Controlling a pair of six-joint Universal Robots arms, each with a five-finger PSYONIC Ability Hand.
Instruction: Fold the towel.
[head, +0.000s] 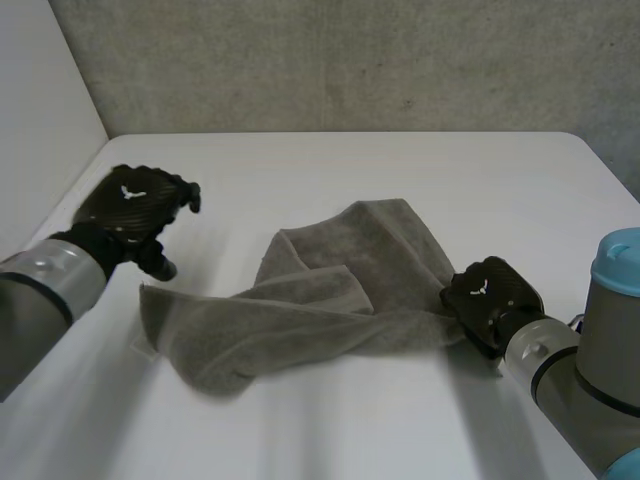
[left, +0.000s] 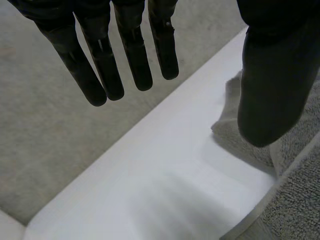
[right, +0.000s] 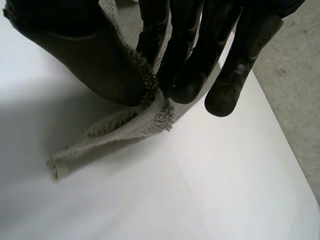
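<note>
We note the right hand (head: 492, 298) clamped on one end of the towel (head: 330, 300), whose length runs toward the straight-fingered, empty left hand (head: 135, 205)

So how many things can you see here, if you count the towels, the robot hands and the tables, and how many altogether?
Grey towel: 1
Black robot hands: 2, the left hand open, the right hand pinching the towel's edge
White table: 1
Total: 4
</note>
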